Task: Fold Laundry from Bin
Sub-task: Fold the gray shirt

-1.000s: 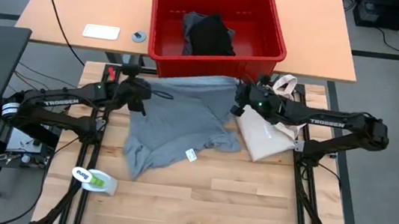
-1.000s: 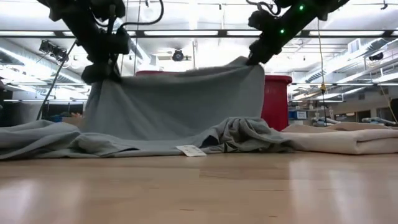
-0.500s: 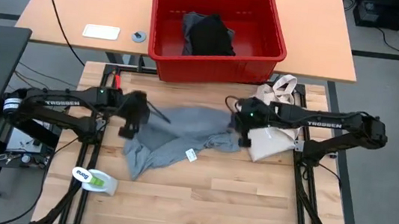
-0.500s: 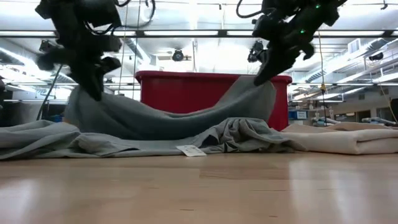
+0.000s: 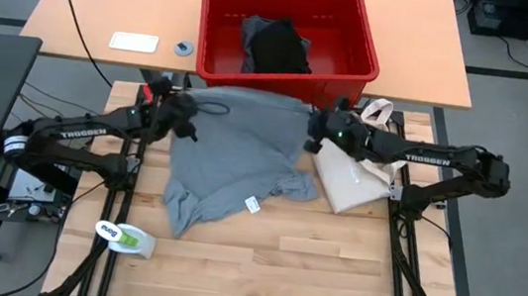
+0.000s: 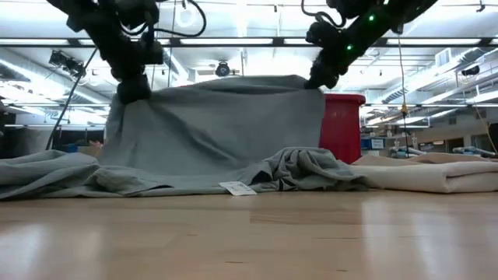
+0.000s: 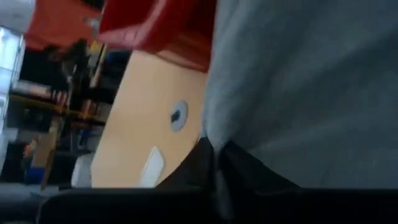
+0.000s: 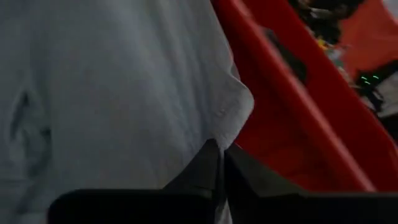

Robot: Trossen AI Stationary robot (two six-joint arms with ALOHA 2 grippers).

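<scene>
Left gripper (image 5: 184, 119) is clamped on one upper corner of the light grey T-shirt (image 5: 233, 159), its fingers (image 7: 208, 165) pinched together on the cloth's edge in the left wrist view. From that corner the shirt's top edge stretches taut toward the other arm, lifted clear of the wood, while the lower part of the garment lies rumpled on the butcher-block table (image 5: 311, 263) below and in front of both grippers, a small white tag (image 6: 238, 187) showing at its hem. Just behind the raised edge stands the red bin (image 5: 291, 42), holding a dark garment (image 5: 280, 48). Right gripper (image 5: 318, 132) pinches the opposite upper corner, its fingers (image 8: 214, 165) closed on the fabric with the bin's red wall close beside them. Beside the right gripper, on its outer side, a cream tote bag (image 5: 355, 178) lies flat on the table. Near the left arm's base, at the table's front corner, rests a white and green bottle (image 5: 124, 238). Beyond the bin, a tan desk (image 5: 110, 11) carries a white card (image 5: 134, 42) and a small round disc (image 5: 184, 48). Across the table, the low view shows a bright hall with rows of ceiling lights (image 6: 257, 40).
</scene>
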